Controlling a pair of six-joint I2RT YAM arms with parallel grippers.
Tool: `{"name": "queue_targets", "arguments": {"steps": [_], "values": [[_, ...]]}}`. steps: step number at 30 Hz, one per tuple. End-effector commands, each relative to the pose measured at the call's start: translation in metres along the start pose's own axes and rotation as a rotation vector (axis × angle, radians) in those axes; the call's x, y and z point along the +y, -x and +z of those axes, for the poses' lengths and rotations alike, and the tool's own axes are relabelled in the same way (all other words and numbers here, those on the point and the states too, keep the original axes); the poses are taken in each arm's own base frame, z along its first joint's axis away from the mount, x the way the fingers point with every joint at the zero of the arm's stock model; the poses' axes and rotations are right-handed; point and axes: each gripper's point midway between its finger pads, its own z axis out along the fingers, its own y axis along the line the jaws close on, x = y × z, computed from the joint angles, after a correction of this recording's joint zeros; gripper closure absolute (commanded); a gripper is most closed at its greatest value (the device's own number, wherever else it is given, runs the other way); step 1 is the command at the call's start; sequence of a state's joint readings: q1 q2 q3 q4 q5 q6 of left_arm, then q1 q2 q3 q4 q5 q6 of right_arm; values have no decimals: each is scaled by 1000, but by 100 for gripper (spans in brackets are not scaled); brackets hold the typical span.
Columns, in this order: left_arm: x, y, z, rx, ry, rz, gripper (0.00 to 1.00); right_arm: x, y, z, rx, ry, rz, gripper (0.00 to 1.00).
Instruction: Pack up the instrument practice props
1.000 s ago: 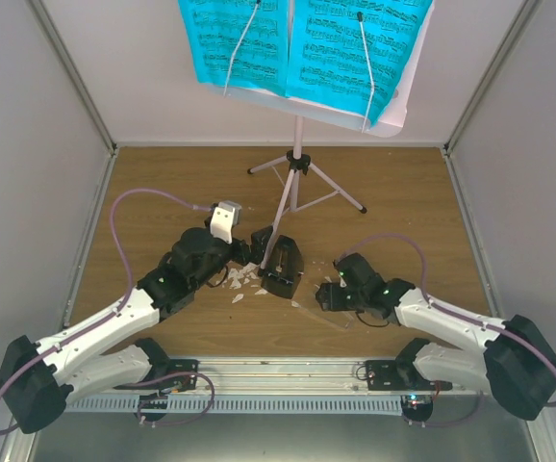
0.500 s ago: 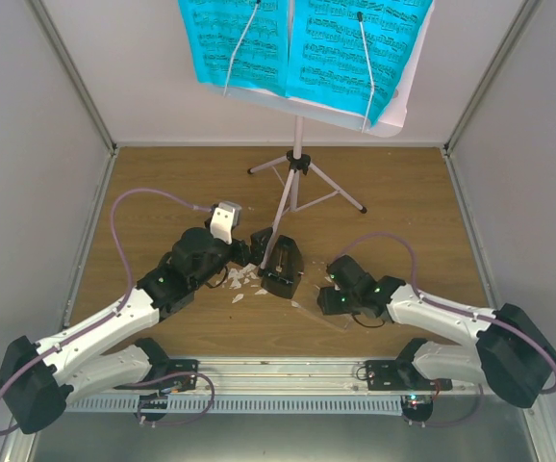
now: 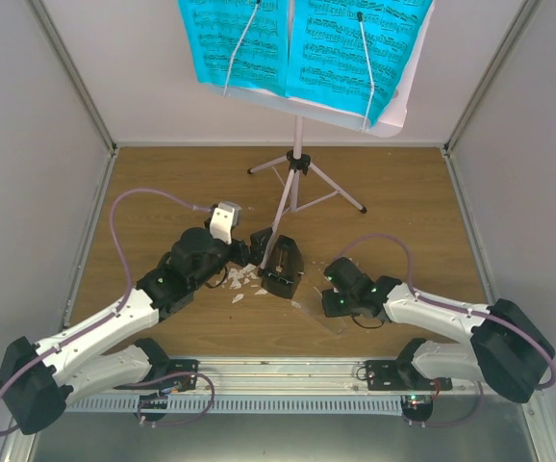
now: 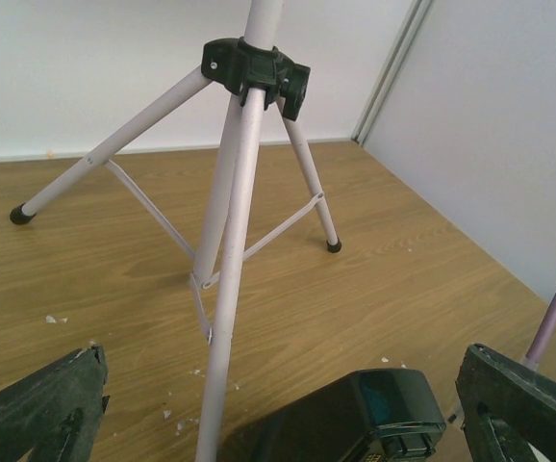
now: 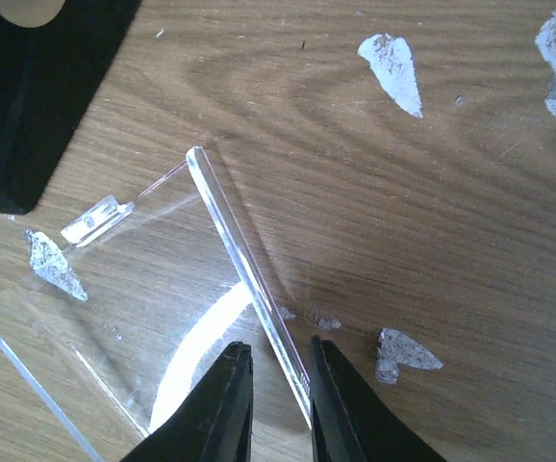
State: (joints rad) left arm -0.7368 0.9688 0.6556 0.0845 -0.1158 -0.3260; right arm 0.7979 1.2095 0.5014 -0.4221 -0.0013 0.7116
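- Left of the metronome (image 3: 283,267), the left gripper (image 4: 278,399) gapes wide towards it and a music stand (image 3: 295,178) leg.
- Right of it, the right gripper (image 5: 278,351) straddles the clear cover (image 5: 143,318) edge closely; whether it grips, I cannot tell.
- Behind it, blue sheets (image 3: 345,48) sit on the stand.

Table (image 5: 470,231): wood-grain top, smooth, low sheen, pale scuffs. Clear cover (image 5: 114,308): see-through hard plastic, glossy, bright glare patch, polished edge. Metronome (image 4: 355,419): black plastic, shiny, reflects light. Stand legs (image 4: 235,241): pale pink coated metal tube, smooth satin. Collar (image 4: 259,69) on the legs: black moulded plastic, matt. Leg tips (image 4: 20,216): black, rubber-looking. Sheets (image 3: 345,48): blue paper, matt, black print. Scraps (image 5: 393,72): white, flaky, ragged edges, material unclear. Left fingers (image 4: 37,404): black, coarse grainy surface. Right fingers (image 5: 341,414): black plastic, smooth, slight shine. Arm shells (image 3: 95,332): white plastic, semi-gloss. Cable (image 3: 143,195): purple, smooth jacket. Walls (image 4: 499,144): white, flat matt.
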Motion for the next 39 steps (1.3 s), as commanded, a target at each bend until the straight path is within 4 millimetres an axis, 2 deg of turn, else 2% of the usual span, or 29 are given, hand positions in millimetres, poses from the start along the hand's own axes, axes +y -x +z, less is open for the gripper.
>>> {"name": "queue_targets", "arguments": {"steps": [1, 7, 12, 20, 24, 27, 31, 35, 39], "values": [[2, 6, -5, -32, 0, -14, 1, 3, 1, -1, 1, -3, -12, 81], [2, 8, -8, -39, 0, -13, 1, 2, -1, 1, 6, -10, -15, 83], [2, 8, -11, -38, 0, -7, 1, 0, -2, 2, 13, -19, -17, 88], [0, 12, -20, -22, -9, 10, 1, 3, 3, -14, -18, -9, -3, 99], [-7, 13, -25, -3, -41, 14, 1, 5, 5, -21, -38, 9, 11, 100], [-18, 17, -30, 5, -99, 29, 1, 10, 9, -31, -52, 29, 3, 99], [-42, 22, -39, 26, -227, 59, 1, 18, 13, -49, -41, 52, -43, 100], [-56, 19, -38, 92, -294, 59, 7, 38, -8, -58, 88, 165, -96, 99], [-93, -8, -44, 214, -503, 104, 17, 58, -31, -64, 193, 298, -158, 100]]}}
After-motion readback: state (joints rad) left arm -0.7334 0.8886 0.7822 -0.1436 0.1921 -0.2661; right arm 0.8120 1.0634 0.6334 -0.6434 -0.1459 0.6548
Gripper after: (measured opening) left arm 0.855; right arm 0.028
